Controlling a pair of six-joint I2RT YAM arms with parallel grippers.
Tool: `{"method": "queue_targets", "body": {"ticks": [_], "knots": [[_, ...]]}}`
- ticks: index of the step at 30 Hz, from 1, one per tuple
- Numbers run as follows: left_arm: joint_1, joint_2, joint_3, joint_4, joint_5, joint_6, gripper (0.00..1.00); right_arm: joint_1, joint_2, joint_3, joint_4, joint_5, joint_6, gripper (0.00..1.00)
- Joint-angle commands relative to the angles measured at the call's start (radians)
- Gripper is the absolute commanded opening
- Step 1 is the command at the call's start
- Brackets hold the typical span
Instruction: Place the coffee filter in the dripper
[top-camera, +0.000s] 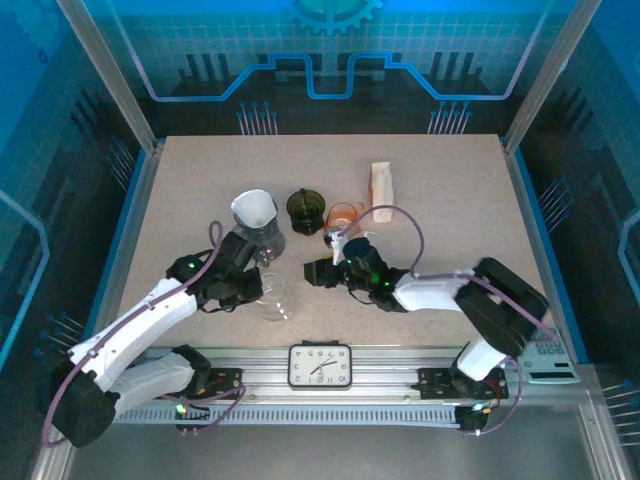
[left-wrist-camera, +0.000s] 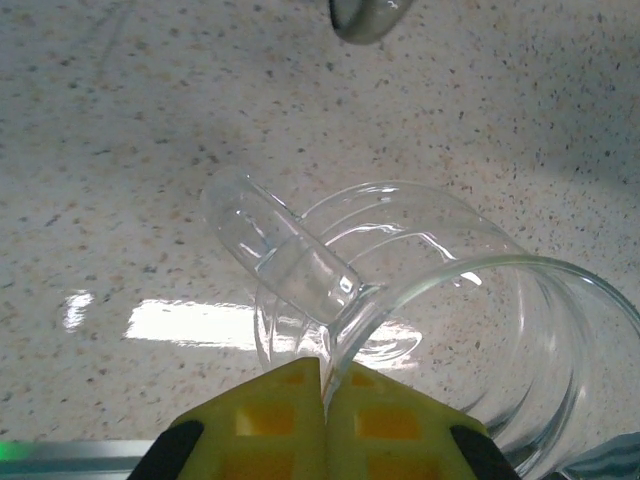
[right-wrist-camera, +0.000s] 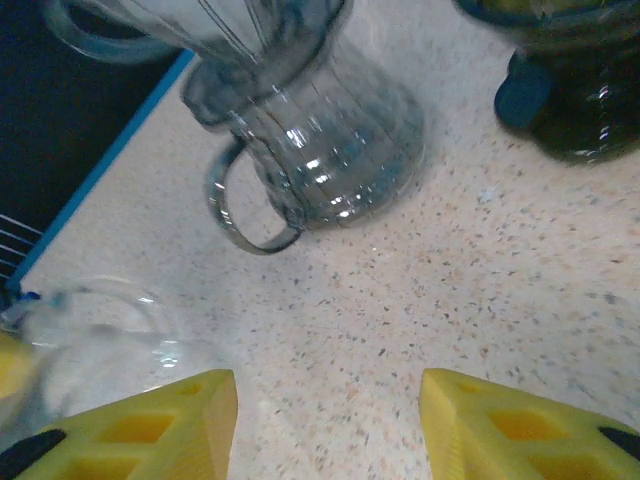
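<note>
A clock (top-camera: 320, 365) lies on the rail at the near edge of the table (top-camera: 450, 170), between the two arm bases.

Just beyond it, the left gripper (left-wrist-camera: 323, 375) has its yellow fingers (left-wrist-camera: 280, 420) pressed together on the rim of a clear glass vessel (left-wrist-camera: 480, 270), pinching the wall just beside the vessel's handle (left-wrist-camera: 285, 255). In the top view this vessel (top-camera: 272, 297) is held above the table by the left gripper (top-camera: 248, 290).

To its right, the right gripper (right-wrist-camera: 325, 400) hangs over bare tabletop with its fingers (right-wrist-camera: 500, 425) spread wide and nothing between them. In the top view it (top-camera: 315, 272) points toward the left arm.

Farther back stands a glass carafe (right-wrist-camera: 320, 130) with a looped handle. The white coffee filter (top-camera: 254, 208) sits as an open cone in the carafe's mouth, apart from both grippers.

Right of the carafe is a dark green cup (top-camera: 306, 208), then an orange object (top-camera: 342, 213). A pale packet (top-camera: 381, 182) lies farthest back.
</note>
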Motion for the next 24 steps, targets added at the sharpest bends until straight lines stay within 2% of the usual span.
{"method": "queue_targets", "body": {"ticks": [1,6,12,18,24], "knots": [[-0.062,0.071,0.066,0.114,-0.042,-0.033,0.00,0.012,-0.164,-0.059,-0.130,0.108,-0.035,0.53],[-0.152,0.231,0.170,0.152,-0.084,0.000,0.00,0.011,-0.387,-0.078,-0.409,0.213,-0.071,0.54],[-0.209,0.364,0.252,0.164,-0.075,0.036,0.00,-0.003,-0.564,-0.077,-0.643,0.309,-0.091,0.56],[-0.254,0.440,0.282,0.135,-0.083,0.059,0.00,-0.026,-0.658,-0.081,-0.758,0.358,-0.088,0.58],[-0.270,0.462,0.283,0.122,-0.081,0.065,0.00,-0.051,-0.661,-0.061,-0.807,0.355,-0.083,0.60]]}}
